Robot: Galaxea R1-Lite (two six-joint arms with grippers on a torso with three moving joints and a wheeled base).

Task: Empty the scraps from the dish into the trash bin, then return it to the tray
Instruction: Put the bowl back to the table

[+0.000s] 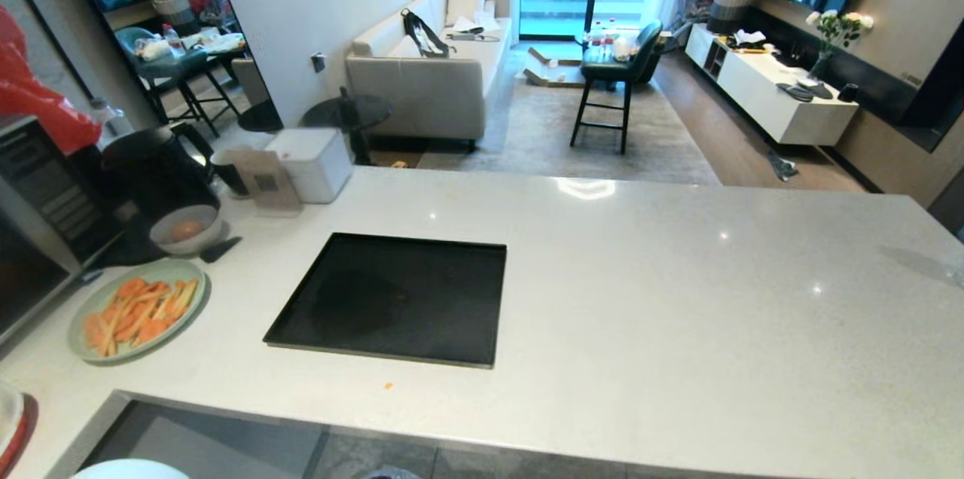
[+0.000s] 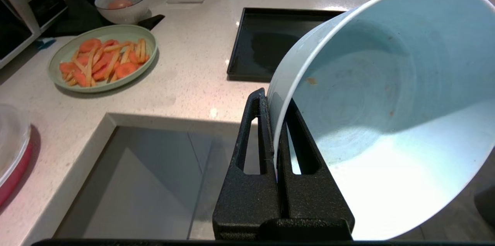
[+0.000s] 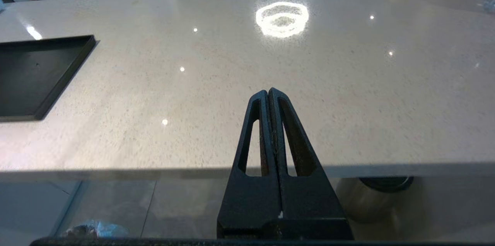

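Nearest the robot, the one dish (image 2: 386, 114) is being held tilted by the left pincer (image 2: 275, 103), whose fingers are being pressed on either side of its rim; this grip is being shown only in the left wrist view, while in the head view just a pale sliver at the bottom edge is being seen. The bowl's inside is being shown bare except for faint orange specks. The right pincer (image 3: 268, 92) is being kept fully closed on nothing, near the front edge of the bench (image 1: 640, 298), and is being shown only in its own view. Farther out, one black tray (image 1: 392, 298) is being seen lying bare on the bench. To its left, one green plate (image 1: 135, 309) of carrot strips and, beyond it, one greyish bowl (image 1: 185, 229) are being seen.
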